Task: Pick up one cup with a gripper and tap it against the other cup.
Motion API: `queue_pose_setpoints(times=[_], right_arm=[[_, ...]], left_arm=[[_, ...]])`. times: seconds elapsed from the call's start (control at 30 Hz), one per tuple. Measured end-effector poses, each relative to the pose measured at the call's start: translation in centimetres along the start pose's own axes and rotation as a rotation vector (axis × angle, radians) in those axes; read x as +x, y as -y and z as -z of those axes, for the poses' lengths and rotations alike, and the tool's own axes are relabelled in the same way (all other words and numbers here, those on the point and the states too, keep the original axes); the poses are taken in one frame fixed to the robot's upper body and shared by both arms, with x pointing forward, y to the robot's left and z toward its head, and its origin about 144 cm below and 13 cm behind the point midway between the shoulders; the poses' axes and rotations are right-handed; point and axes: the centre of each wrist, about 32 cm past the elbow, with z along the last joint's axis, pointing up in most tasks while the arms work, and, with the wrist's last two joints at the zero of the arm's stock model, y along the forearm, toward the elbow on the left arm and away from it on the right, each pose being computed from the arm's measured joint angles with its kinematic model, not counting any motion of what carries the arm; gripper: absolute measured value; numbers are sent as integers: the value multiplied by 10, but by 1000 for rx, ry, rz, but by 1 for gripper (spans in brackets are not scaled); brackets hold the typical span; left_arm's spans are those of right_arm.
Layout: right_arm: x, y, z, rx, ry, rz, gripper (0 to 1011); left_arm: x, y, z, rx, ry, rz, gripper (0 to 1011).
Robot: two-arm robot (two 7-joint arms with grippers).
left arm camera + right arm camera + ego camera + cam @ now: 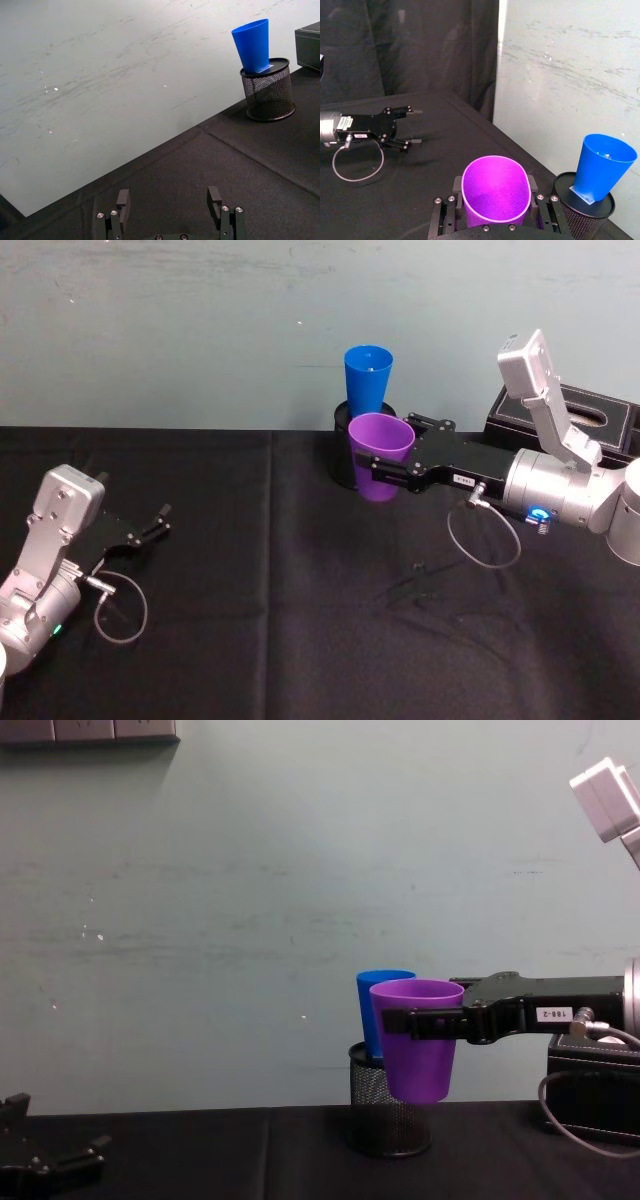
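My right gripper (pixel 374 470) is shut on the purple cup (pixel 380 455), holding it upright above the table by its sides. The blue cup (pixel 368 375) stands upright on top of a black mesh pen holder (pixel 341 440), just behind the purple one. From the chest view, the purple cup (pixel 418 1040) overlaps the front of the blue cup (pixel 374 988). The right wrist view shows a gap between the purple cup (pixel 495 192) and the blue cup (pixel 602 167). My left gripper (pixel 158 520) rests low at the left, open and holding nothing.
A black box (pixel 590 415) sits at the back right, behind my right arm. A black cloth (pixel 250 640) covers the table, and a pale wall (pixel 200 330) stands close behind the pen holder. Loose cables loop from both wrists.
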Motion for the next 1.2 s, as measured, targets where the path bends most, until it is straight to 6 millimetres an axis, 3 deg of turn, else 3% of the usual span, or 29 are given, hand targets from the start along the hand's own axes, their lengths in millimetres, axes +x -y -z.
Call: queue_pose_setpoints(times=[1.2], right_arm=[[1, -3, -8, 3, -6, 2, 718]], left_arm=[[0, 0, 0, 0, 0, 0, 1011]])
